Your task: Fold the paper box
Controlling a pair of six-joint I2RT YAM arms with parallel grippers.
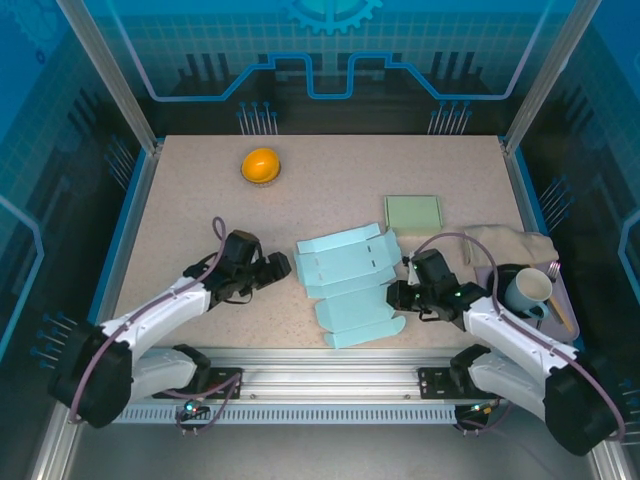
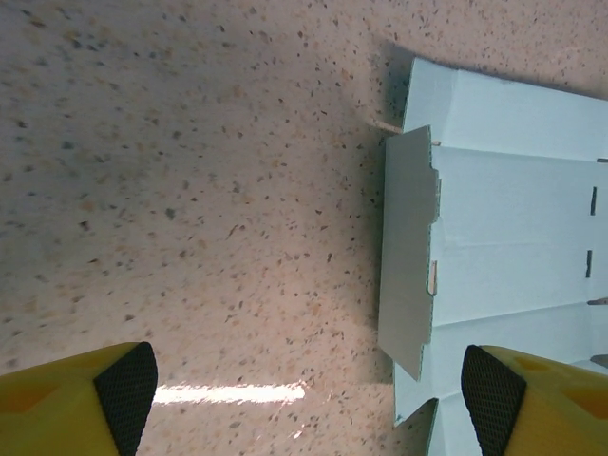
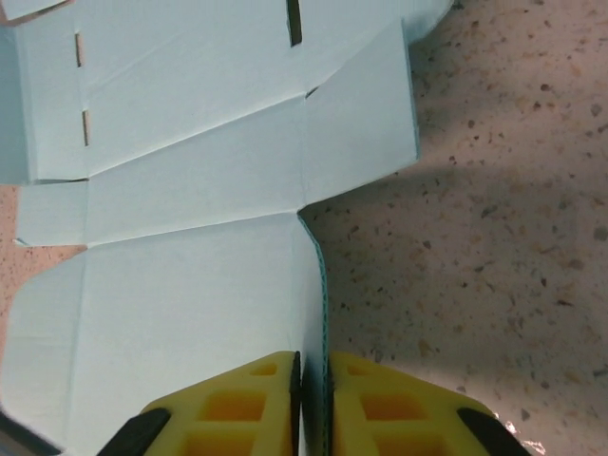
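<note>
Pinching a flap at the lower right edge of the paper box [image 1: 345, 280], the right end effector [image 1: 397, 297] has its yellow fingers pressed almost together with the thin card between them. The left end effector [image 1: 280, 268] hovers spread wide just beside the box's left edge, holding nothing. The step in hand looks like an early fold: one side flap is gripped while most panels lie flat. The next move probably calls for turning that flap over along its crease while the left side steadies the sheet or takes the opposite flap, which stands up slightly. The box lies at the centre of the bench [image 1: 200, 200], a pale blue sheet, opened out, with scored creases, small slots and tabs.
</note>
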